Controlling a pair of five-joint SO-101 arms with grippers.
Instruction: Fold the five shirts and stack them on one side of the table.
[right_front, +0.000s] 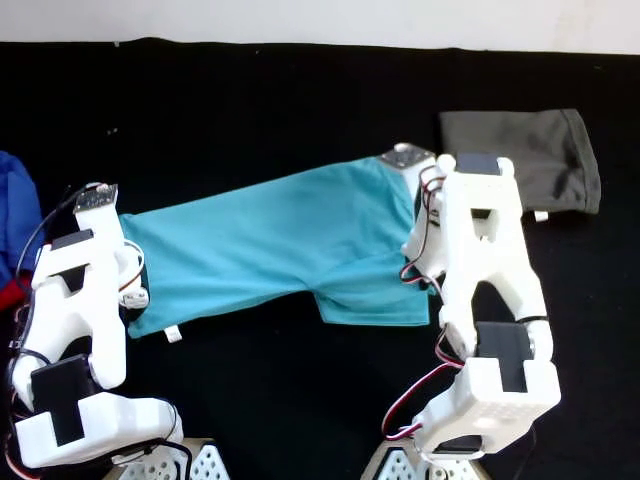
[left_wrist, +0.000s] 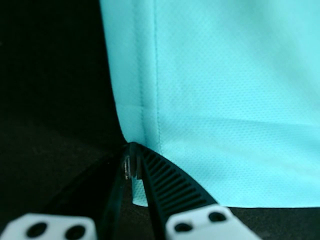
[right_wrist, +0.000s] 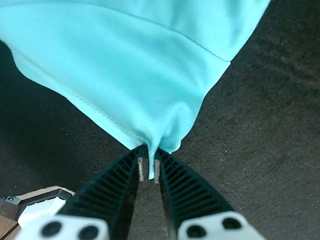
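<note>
Black table (right_front: 250, 100) is running back to a white wall (right_front: 300, 20) along its far edge. Teal shirt (right_front: 280, 235) is stretching across the middle of the table between the left arm (right_front: 70, 320) and the right arm (right_front: 490, 270), its left end sitting nearer the front edge and its right end reaching farther back. Left gripper (left_wrist: 134, 166) is pinching together on a hemmed corner of the teal shirt, with the fabric caught between ribbed black fingers (left_wrist: 170, 185). Right gripper (right_wrist: 148, 169) is clamping on a bunched point of the same shirt, the cloth fanning out from its tips. One flap of the shirt is lying flat just beside the right arm, on the side toward the front edge. Grey shirt (right_front: 525, 160) is sitting folded near the far right corner, apart from the teal one. Blue cloth (right_front: 15, 210) is showing at the left edge, beside the left arm; whether it is folded, cannot tell
</note>
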